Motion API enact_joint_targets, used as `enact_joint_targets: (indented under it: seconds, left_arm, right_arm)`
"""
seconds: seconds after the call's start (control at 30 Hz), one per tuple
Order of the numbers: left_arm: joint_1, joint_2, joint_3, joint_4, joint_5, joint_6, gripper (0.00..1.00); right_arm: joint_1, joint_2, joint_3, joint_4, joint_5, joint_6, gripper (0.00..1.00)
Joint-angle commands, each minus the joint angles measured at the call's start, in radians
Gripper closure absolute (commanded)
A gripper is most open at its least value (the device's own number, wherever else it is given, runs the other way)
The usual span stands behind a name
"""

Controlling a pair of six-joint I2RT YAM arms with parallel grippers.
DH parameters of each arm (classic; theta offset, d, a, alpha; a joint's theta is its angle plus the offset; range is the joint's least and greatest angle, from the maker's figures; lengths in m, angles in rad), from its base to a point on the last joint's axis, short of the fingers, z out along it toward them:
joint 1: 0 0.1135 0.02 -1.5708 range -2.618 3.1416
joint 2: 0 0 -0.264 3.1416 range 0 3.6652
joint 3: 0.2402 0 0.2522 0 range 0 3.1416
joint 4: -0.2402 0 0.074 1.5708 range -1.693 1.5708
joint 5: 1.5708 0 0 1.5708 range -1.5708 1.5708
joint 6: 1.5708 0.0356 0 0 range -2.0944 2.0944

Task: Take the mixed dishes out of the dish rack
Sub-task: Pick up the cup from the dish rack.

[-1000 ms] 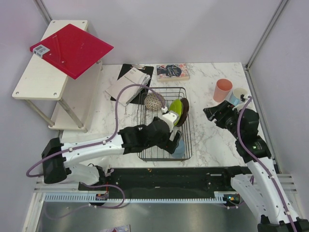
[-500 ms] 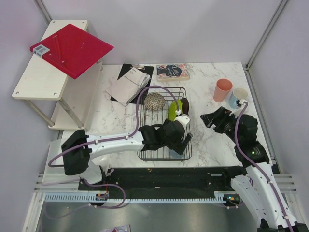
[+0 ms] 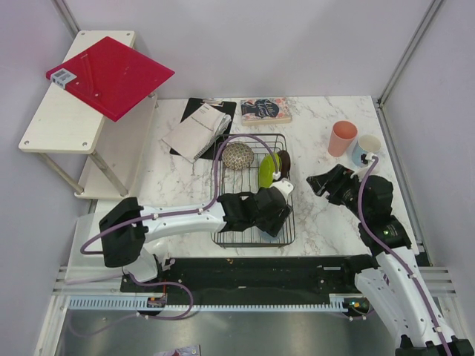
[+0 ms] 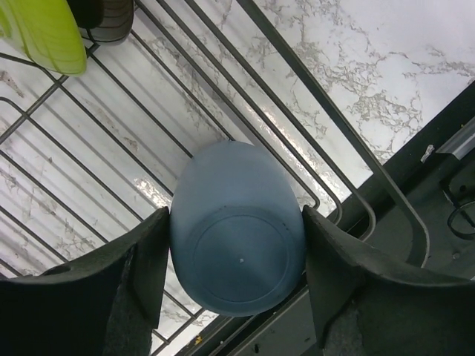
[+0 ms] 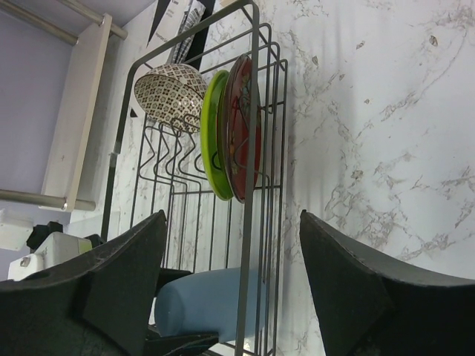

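The dish rack [image 3: 241, 187] holds a speckled bowl [image 3: 238, 156], a lime green plate [image 3: 267, 169] and a red plate [image 3: 283, 165], both plates on edge. My left gripper [image 3: 273, 219] is low in the rack's near right corner. In the left wrist view it [image 4: 236, 222] is shut on the darker blue cup [image 4: 237, 237], which lies on its side with its base toward the camera. My right gripper [image 3: 320, 182] is open and empty over the table right of the rack. In its wrist view [image 5: 231, 222] the cup [image 5: 208, 300] shows behind the rack wires. A pink cup [image 3: 342, 138] and a light blue mug [image 3: 367, 148] stand at the far right.
A clipboard with papers [image 3: 200, 130] and a book [image 3: 265, 110] lie behind the rack. A white shelf [image 3: 67, 111] with a red board [image 3: 110, 74] stands at the far left. The black base rail [image 3: 260, 271] runs along the near edge.
My left gripper moved toward the rack's near right corner and settled around the darker blue cup. My right gripper drew back from the mug, toward the rack.
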Motion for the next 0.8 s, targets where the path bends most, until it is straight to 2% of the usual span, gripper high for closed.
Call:
enact_joint_targets:
  seconds: [0.0,0.17,0.2,0.27,0.3,0.33,0.43,0.47,0.6,0.63,0.7,0.77]
  left_arm:
    - [-0.005,-0.093,-0.004,0.007,-0.037,0.032,0.57]
    - [-0.005,-0.200,0.042,-0.052,-0.056,0.049,0.74]
    - [-0.005,-0.261,0.048,-0.056,-0.060,0.055,0.77]
    - [0.011,-0.326,0.053,-0.042,-0.053,0.070,0.90]
    - [0.026,-0.370,0.044,-0.024,-0.004,0.072,0.96]
    - [0.049,-0.450,0.031,0.033,0.033,0.058,0.98]
    - [0.200,-0.591,-0.042,0.163,0.269,-0.021,0.98]
    - [0.286,-0.608,-0.070,0.183,0.329,-0.044,0.98]
    - [0.432,-0.634,-0.124,0.297,0.609,-0.141,0.98]
    - [0.454,-0.634,-0.140,0.332,0.657,-0.190,0.98]
    - [0.506,-0.636,-0.209,0.504,0.793,-0.250,0.98]
    - [0.559,-0.628,-0.296,0.672,0.919,-0.383,0.98]
  right_arm:
    - [0.004,0.002,0.011,0.052,-0.018,0.007,0.21]
    - [0.002,-0.004,0.044,0.047,-0.030,-0.003,0.21]
    - [0.004,-0.006,0.050,0.044,-0.035,-0.008,0.21]
    - [0.004,-0.004,0.063,0.044,-0.058,-0.023,0.21]
    - [0.004,-0.003,0.065,0.046,-0.064,-0.026,0.21]
    - [0.004,-0.003,0.067,0.047,-0.069,-0.028,0.21]
    - [0.004,-0.018,0.050,0.077,-0.098,-0.020,0.22]
    - [0.004,-0.039,0.042,0.090,-0.105,-0.013,0.22]
    - [0.004,-0.069,0.011,0.181,-0.176,0.021,0.25]
    - [0.004,-0.069,-0.002,0.201,-0.217,0.036,0.29]
    - [0.004,-0.075,-0.016,0.269,-0.257,0.058,0.32]
    - [0.004,-0.086,-0.044,0.328,-0.309,0.099,0.33]
